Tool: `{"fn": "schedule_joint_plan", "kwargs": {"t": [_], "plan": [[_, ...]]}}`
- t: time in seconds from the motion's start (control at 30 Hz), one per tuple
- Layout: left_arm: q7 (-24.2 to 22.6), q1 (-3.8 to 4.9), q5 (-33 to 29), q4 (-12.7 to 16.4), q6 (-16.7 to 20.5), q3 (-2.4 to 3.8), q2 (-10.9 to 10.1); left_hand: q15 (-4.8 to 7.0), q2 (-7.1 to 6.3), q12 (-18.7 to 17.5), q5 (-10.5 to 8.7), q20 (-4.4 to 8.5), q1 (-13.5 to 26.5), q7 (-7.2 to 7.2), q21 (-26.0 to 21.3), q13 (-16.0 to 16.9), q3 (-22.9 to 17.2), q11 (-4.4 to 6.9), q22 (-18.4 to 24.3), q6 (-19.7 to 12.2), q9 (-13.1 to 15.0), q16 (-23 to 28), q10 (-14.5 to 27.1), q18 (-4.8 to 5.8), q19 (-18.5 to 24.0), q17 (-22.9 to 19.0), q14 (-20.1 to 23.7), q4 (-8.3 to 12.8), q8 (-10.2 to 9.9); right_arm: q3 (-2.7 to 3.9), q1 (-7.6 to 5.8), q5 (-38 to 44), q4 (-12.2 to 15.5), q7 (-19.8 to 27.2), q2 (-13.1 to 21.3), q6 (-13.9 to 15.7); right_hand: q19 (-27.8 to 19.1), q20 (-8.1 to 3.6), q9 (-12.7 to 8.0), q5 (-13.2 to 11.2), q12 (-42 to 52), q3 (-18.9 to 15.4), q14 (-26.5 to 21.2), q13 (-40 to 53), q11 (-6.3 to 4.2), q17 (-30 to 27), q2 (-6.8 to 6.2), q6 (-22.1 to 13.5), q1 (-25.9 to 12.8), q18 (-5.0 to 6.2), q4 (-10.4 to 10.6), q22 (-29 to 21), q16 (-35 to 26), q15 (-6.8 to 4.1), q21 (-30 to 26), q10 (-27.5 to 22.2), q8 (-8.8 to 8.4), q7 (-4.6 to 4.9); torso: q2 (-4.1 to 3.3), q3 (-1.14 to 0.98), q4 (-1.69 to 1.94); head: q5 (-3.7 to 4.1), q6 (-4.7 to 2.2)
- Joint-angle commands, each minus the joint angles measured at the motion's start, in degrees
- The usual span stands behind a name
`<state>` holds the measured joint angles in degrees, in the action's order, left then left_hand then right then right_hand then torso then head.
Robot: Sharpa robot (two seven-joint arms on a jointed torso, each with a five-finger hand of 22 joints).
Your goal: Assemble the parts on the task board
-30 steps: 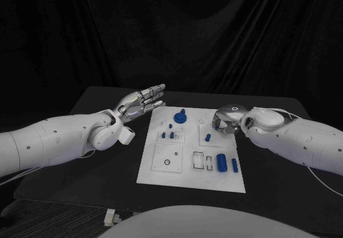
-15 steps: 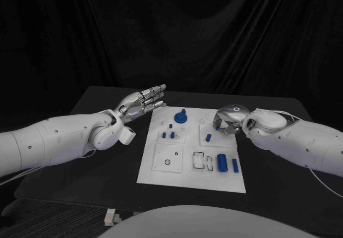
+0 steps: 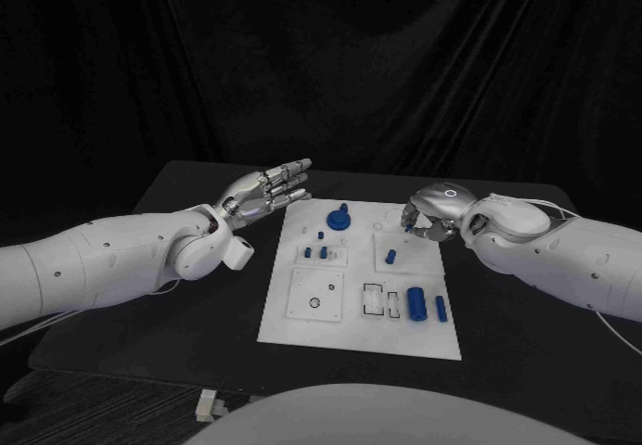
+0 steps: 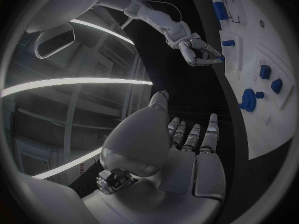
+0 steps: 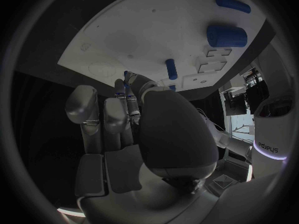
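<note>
Writing: "sharpa" lettering, upside down but readable, on a white casing at the rim of the right wrist view; nothing legible on the task board [image 3: 359, 338]
Task board: white plate lying mid-counter [image 3: 174, 306], between the two arms
Parts: blue round knob piece [image 3: 339, 219] standing near the board's far edge; small blue pegs [image 3: 315, 251] left of centre; one blue peg [image 3: 390, 258] right of centre; thick blue cylinder [image 3: 417, 304] and thin blue bar [image 3: 441, 310] lying side by side near the right edge
Left hand [image 3: 268, 192]: released, fingers straight and apart, palm facing sideways, holds nothing, hovering off the board's far-left corner
Right hand [image 3: 430, 213]: fingers curled in over the board's far-right corner; right wrist view shows a small blue part [image 5: 126, 80] pinched at the fingertips [image 5: 122, 87]
Change since earlier frame: right hand has shifted slightly farther and outward, toward the board's right edge; left hand and the parts on the board unchanged
</note>
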<state>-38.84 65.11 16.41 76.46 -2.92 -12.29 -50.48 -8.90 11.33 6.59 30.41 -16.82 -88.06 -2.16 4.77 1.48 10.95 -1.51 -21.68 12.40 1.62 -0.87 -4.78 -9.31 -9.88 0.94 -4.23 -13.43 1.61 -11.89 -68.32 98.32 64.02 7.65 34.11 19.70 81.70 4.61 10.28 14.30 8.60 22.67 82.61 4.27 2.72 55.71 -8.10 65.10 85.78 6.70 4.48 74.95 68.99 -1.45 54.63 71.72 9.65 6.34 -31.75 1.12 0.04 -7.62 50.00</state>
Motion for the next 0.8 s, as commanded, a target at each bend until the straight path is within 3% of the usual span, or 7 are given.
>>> {"fn": "schedule_joint_plan", "kwargs": {"t": [0.03, 0.27, 0.47, 0.57, 0.63, 0.67, 0.8], "plan": [[-3.4, -0.10, -0.4, 0.0, -0.5, 0.06, 0.0, 0.04, 0.09, 0.2, 0.34, 0.16, -0.7, -0.35, -0.2, 0.0, -0.2, -0.49, 0.9, -0.1, 0.1, -0.3, 0.0, -0.58, 0.6, 0.0, -0.1, 0.3, 0.2, 0.02, -1.16, 0.2, 2.2, -2.2, 1.1, 2.2, 0.0, -0.56, 0.0, -0.2, 0.1, -0.2, 0.1, 0.0, -0.13, 0.0, 0.51, 0.5, -0.2, -0.54, -0.1, 6.9, 0.0, -0.46, 0.1, 0.3, 0.35, -0.04, 0.01, 0.01, 0.04, -0.08, 0.00], [-3.5, -0.14, -0.4, 0.0, -0.3, 0.06, 0.0, 0.56, 0.02, 0.0, 0.27, 0.55, -0.5, -0.46, -1.5, 0.0, -0.5, -0.43, 4.2, -0.2, 0.1, -0.1, 0.1, -0.42, 3.1, -0.1, 0.6, 0.4, 0.1, 0.02, -3.30, 0.2, 9.8, -4.5, 4.2, 0.8, 0.0, -0.61, 0.0, -0.4, -0.2, -0.3, 0.2, 0.0, -0.10, -0.1, 0.48, 0.1, -0.2, -0.55, -0.1, 6.9, -0.1, -0.47, 0.1, 0.2, 0.11, -0.02, 0.02, 0.04, 0.05, -0.37, 0.00], [-4.3, -0.47, -0.4, 0.0, 0.9, 0.05, -0.1, 2.94, -0.19, -0.1, -0.29, 2.33, 0.6, -0.38, -2.5, 0.0, -0.5, -0.51, 7.1, -0.4, 0.0, 0.5, 0.3, -0.98, 5.2, -0.6, 2.9, -0.1, 0.1, 0.01, -3.84, 0.2, 18.5, -5.9, 5.7, -0.8, 0.8, -0.67, 0.0, -0.3, -0.5, -0.2, 1.1, -0.1, -0.04, 2.5, 0.49, -0.4, 0.0, -0.99, -0.3, 7.5, 1.6, -0.49, 2.7, 0.0, -0.32, 0.07, 0.07, 0.09, 0.04, -0.95, 0.00], [-4.7, -0.79, -0.4, 0.1, 1.5, 0.05, -0.2, 3.79, -0.36, -0.2, -0.51, 3.38, 1.0, -0.46, -2.5, 0.0, -0.2, -0.44, 7.4, -0.4, 0.0, 0.6, 0.4, -1.10, 5.4, -0.7, 3.6, -0.4, 0.1, 0.01, -3.67, 0.2, 20.9, -5.9, 5.2, -1.3, 1.1, -0.70, 0.0, -0.3, -0.6, -0.2, 1.4, -0.1, -0.05, 2.9, 0.46, -0.5, 0.1, -1.11, -0.5, 7.7, 1.9, -0.50, 3.4, 0.1, -0.42, 0.07, 0.10, 0.12, 0.06, -1.49, 0.00], [-5.0, -1.01, -0.4, 0.2, 1.8, 0.05, -0.4, 4.06, -0.49, -0.2, -0.61, 3.13, 1.3, -0.36, -2.5, 0.0, 0.0, -0.35, 7.4, -0.5, 0.0, 0.7, 0.5, -1.01, 5.4, -0.8, 3.8, -0.7, 0.1, 0.01, -3.40, 0.6, 22.1, -5.8, 4.6, -1.2, 1.1, -0.70, 0.0, -0.2, -0.6, -0.2, 1.5, -0.2, -0.05, 3.2, 0.45, -0.5, 0.1, -1.16, -0.5, 7.7, 2.1, -0.51, 3.7, 0.1, -0.45, 0.08, 0.09, 0.15, 0.05, -1.81, 0.00], [-5.1, -1.10, -0.4, 0.3, 1.9, 0.05, -0.4, 4.22, -0.53, -0.2, -0.77, 2.98, 1.6, -0.32, -3.0, 0.0, 0.1, -0.36, 10.4, -0.5, 0.0, 0.7, 0.5, -0.88, 6.5, -0.8, 3.8, -1.0, 0.1, 0.01, -3.25, 1.0, 22.4, -5.8, 4.2, -1.0, 1.1, -0.70, 0.0, -0.2, -0.6, -0.2, 1.5, -0.2, -0.05, 3.2, 0.45, -0.5, 0.1, -1.16, -0.5, 7.7, 2.1, -0.51, 3.7, 0.1, -0.45, 0.08, 0.11, 0.17, 0.06, -1.99, 0.00], [-5.4, -1.47, -0.4, 0.4, 2.2, 0.05, -0.6, 4.45, -0.52, -0.3, -1.50, 3.19, 2.4, -0.21, -3.4, 0.0, 0.6, -0.38, 12.2, -0.5, 0.0, 0.8, 0.5, -0.84, 7.3, -0.9, 4.0, -2.0, 0.1, 0.01, -2.51, 3.0, 22.7, -5.6, 2.4, 0.1, 1.4, -0.72, 0.1, -0.2, -0.7, -0.2, 1.8, -0.2, -0.04, 4.0, 0.36, -0.5, 0.2, -1.33, -0.6, 8.0, 2.7, -0.51, 4.7, 0.1, -0.51, 0.10, 0.15, 0.20, 0.08, -2.39, 0.00]]}}
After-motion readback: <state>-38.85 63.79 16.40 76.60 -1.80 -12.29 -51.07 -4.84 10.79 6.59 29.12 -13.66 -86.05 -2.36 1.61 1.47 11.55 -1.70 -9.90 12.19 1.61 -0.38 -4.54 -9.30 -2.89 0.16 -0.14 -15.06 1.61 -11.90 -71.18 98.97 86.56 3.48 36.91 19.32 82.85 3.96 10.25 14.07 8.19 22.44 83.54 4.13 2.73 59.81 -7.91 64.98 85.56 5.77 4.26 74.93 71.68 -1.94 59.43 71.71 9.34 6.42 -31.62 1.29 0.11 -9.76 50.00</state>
